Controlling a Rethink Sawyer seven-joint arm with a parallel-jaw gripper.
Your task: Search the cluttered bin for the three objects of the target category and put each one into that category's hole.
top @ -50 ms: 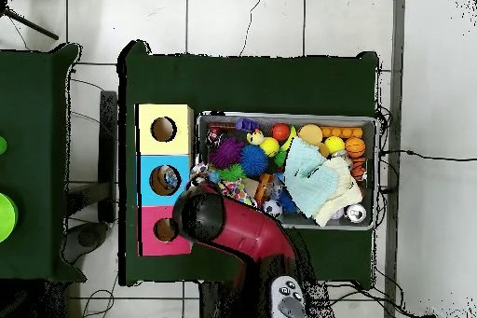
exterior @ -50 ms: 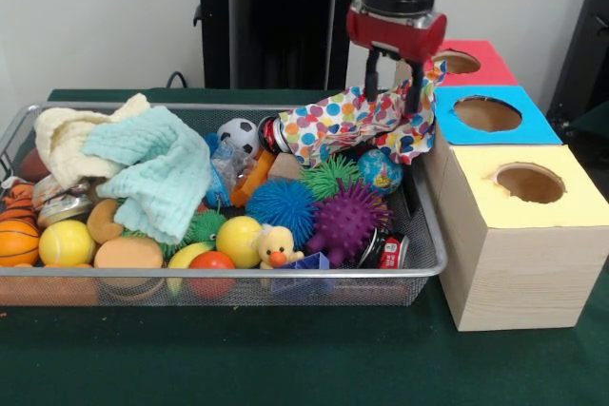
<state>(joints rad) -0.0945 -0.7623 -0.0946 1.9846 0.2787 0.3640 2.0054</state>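
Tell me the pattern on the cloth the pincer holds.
White cloth with multicoloured polka dots, clearest in the front view.

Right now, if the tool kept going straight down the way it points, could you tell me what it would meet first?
The tool already grips the polka-dot cloth. Straight below, it would probably press that cloth onto the toys at the bin's corner, though depth is unclear.

- The wire bin (exterior @ -50 ms: 238, 278) sits on the table (exterior @ -50 ms: 285, 358), full of toys.
- Three boxes with holes (exterior @ -50 ms: 519, 235) stand in a row just right of the bin.
- Two cloths (exterior @ -50 ms: 143, 164) lie on the toys at the left.
- A spotted cloth (exterior @ -50 ms: 352, 121) hangs over the bin's far right corner.
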